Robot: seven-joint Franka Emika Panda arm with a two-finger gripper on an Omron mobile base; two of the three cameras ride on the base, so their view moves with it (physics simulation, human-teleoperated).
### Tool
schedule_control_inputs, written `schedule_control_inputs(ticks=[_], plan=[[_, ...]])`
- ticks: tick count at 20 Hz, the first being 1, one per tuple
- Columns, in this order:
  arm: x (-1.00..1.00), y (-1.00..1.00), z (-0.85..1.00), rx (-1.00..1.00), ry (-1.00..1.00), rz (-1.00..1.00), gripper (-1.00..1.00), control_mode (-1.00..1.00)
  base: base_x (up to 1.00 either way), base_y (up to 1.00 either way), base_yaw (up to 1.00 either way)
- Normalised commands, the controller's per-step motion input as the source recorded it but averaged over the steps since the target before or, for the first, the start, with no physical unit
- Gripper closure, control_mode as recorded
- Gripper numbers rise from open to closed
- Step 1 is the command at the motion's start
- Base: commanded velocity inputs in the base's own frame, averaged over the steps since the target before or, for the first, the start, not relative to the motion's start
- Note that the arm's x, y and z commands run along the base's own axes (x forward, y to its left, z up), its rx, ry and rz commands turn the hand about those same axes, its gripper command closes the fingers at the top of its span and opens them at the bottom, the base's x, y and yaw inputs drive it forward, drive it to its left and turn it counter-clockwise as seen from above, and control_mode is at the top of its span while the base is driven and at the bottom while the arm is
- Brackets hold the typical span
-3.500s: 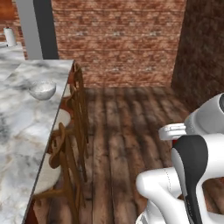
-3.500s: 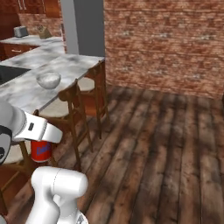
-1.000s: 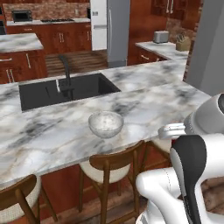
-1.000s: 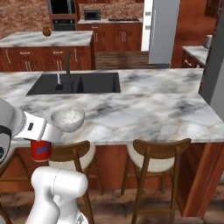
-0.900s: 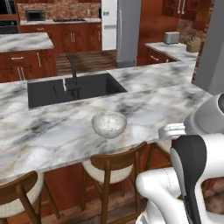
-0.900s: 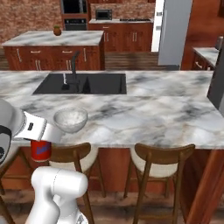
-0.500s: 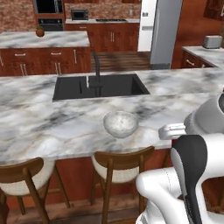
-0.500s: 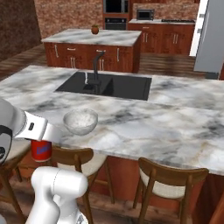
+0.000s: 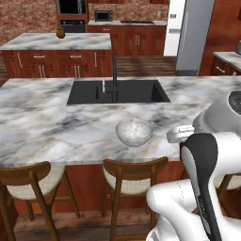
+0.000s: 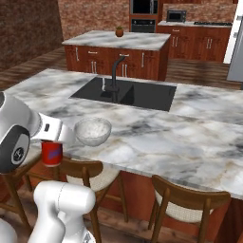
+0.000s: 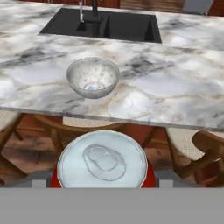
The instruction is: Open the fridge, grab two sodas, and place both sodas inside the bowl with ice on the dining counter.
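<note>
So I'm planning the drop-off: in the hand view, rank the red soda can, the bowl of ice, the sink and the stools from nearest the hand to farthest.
1. Red soda can: in the hand itself.
2. Stools: just below, tucked under the counter edge.
3. Bowl of ice: ahead on the dining counter, near its front edge.
4. Sink: farthest, behind the bowl.

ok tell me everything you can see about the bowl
The bowl is small, round and light grey, with a thin rim and speckled white ice inside. It sits upright on the marble dining counter, near the edge above the stools, on the near side of the black sink. Nothing touches it but the counter; the red soda is apart from it, above counter level.
</note>
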Motion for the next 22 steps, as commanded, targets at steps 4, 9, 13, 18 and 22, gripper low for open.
schedule_control_inputs(ticks=[4, 9, 13, 18, 22], plan=[[1.00, 0.00, -0.05, 0.00, 0.06, 0.11, 1.00, -1.00, 0.00, 0.00, 0.00], [1.00, 0.00, -0.16, 0.00, 0.18, 0.09, 1.00, -1.00, 0.00, 0.00, 0.00], [1.00, 0.03, -0.21, 0.00, 0.24, 0.09, 1.00, -1.00, 0.00, 0.00, 0.00], [1.00, 0.07, -0.16, 0.00, 0.27, 0.07, 1.00, -1.00, 0.00, 0.00, 0.00], [0.88, 0.21, -0.15, -0.05, 0.19, 0.01, 1.00, -1.00, 0.00, 0.00, 0.00]])
